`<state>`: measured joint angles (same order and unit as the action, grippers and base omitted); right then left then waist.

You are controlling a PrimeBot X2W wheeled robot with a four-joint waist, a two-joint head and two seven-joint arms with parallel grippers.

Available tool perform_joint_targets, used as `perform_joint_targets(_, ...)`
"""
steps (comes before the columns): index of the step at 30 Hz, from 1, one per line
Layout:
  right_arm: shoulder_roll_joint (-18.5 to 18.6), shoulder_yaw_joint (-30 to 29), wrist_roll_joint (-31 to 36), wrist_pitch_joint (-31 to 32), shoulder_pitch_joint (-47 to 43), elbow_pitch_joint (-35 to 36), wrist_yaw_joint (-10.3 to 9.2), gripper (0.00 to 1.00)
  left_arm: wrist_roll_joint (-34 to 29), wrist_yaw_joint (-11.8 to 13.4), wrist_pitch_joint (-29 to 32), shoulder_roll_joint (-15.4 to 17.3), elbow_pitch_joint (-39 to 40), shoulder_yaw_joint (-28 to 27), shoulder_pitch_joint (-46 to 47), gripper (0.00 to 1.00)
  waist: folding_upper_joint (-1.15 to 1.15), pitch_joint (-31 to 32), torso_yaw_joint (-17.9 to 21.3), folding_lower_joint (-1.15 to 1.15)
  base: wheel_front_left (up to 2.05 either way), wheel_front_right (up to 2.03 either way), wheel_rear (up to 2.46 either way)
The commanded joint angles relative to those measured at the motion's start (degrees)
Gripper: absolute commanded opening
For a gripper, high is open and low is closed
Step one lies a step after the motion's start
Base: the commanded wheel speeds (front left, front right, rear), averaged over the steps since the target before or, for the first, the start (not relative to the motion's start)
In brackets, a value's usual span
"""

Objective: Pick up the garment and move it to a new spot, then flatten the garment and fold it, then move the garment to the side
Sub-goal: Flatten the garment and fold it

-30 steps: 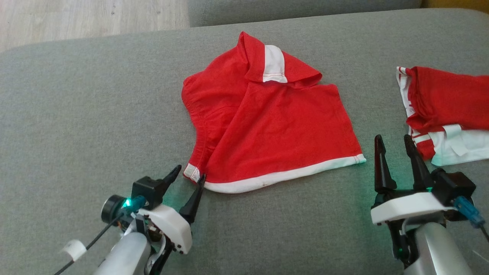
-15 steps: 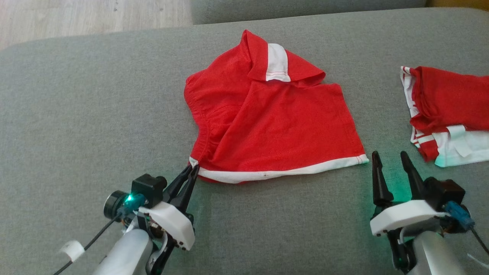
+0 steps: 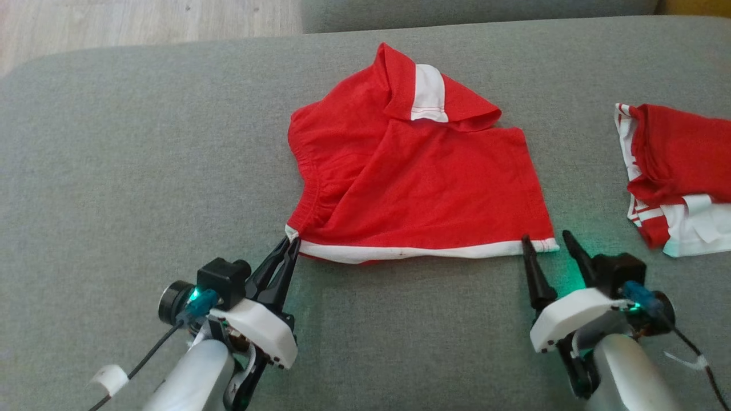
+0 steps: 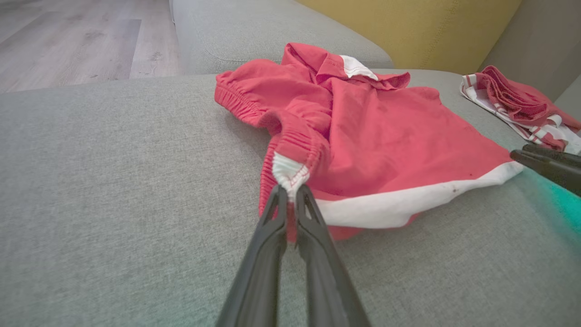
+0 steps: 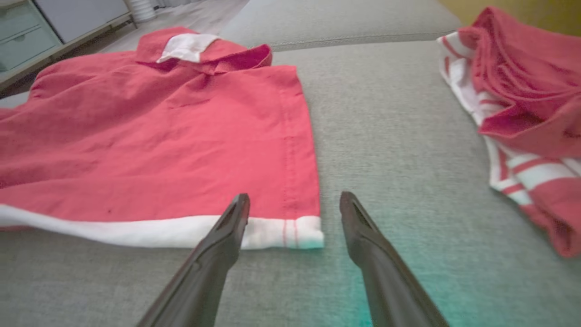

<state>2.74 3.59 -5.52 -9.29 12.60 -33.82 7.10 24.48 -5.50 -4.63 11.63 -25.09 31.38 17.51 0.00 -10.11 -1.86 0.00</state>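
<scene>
- Position of garment [image 3: 411, 182]: red, lying on grey cushion [image 3: 143, 142], about the middle of the head view, mostly flat.
- White hem band [image 3: 422, 251] runs along the garment's near edge. The far part is folded over and shows a white panel [image 3: 428, 100].
- Gathered elastic edge on the garment's left side, bunched into folds towards the near-left corner.
- Left gripper [image 3: 290, 242]: jaws pressed together, clamped on the garment's near-left corner. The left wrist view shows a white tuft of cloth pinched between the fingertips [image 4: 278, 193], with fabric puckered just behind the pinch.
- Right gripper [image 3: 546, 238]: jaws apart, nothing held. It sits at the near-right corner of the hem band. In the right wrist view one finger lies over the white band and the other over bare cushion just beside the corner. Contact with the cloth: cannot tell.
- Second red-and-white garment [image 3: 679, 154]: folded bundle on the same cushion, to the right, apart from the first.
- Wood floor [image 3: 114, 23] beyond the cushion's far-left edge.
</scene>
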Motion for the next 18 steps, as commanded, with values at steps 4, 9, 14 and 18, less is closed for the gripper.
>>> perform_joint_targets(4, 0.1, 2.4, 1.1, 0.3, 1.2, 0.6, 0.39, 1.0, 0.5, 0.4, -0.8, 0.5, 1.8, -1.9, 1.9, 0.0, 0.0, 0.1, -0.2, 0.0, 0.0, 0.0, 0.0)
perform_joint_targets(9, 0.1, 2.7, 1.5, 0.5, 1.0, 0.0, 0.39, 1.0, 0.7, 0.8, -1.1, 0.6, 1.6, -1.8, 1.9, 0.0, 0.0, 0.3, 0.0, 0.0, 0.0, 0.0, 0.0)
perform_joint_targets(14, 0.1, 2.6, 1.8, 0.9, 1.0, -0.5, 0.39, 1.0, 0.8, 0.9, -1.2, 0.7, 1.6, -1.6, 1.9, 0.0, 0.0, 0.5, 0.1, 0.0, 0.0, 0.0, 0.0)
perform_joint_targets(18, 0.1, 2.5, 2.0, 1.2, 1.0, -0.8, 0.39, 1.0, 1.0, 1.0, -1.2, 0.8, 1.6, -1.5, 2.0, 0.0, 0.0, 0.5, 0.2, 0.0, 0.0, 0.0, 0.0)
